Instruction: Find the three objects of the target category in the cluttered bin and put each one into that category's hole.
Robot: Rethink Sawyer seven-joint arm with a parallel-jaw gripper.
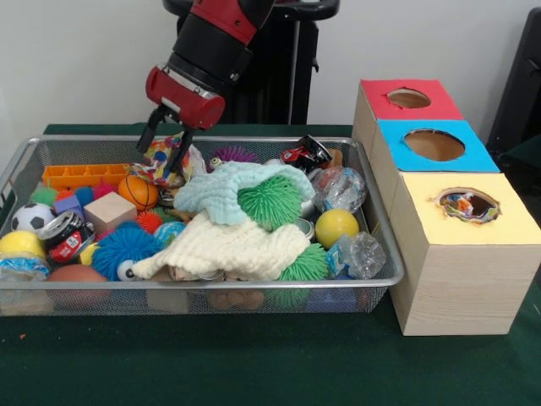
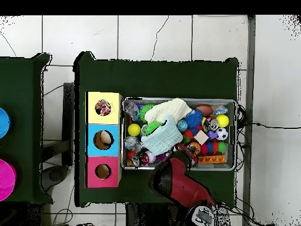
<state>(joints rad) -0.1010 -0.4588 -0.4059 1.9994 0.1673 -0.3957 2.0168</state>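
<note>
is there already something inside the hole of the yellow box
Yes, the front view shows a colourful spotted item down inside the hole in the yellow-topped box.

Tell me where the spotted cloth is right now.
In the front view, one spotted cloth lies at the bin's far side, left of centre, under the tool, behind the small basketball.

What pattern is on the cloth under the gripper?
White with red, blue and yellow spots: the cloth below the gripper, clearest in the front view.
</note>
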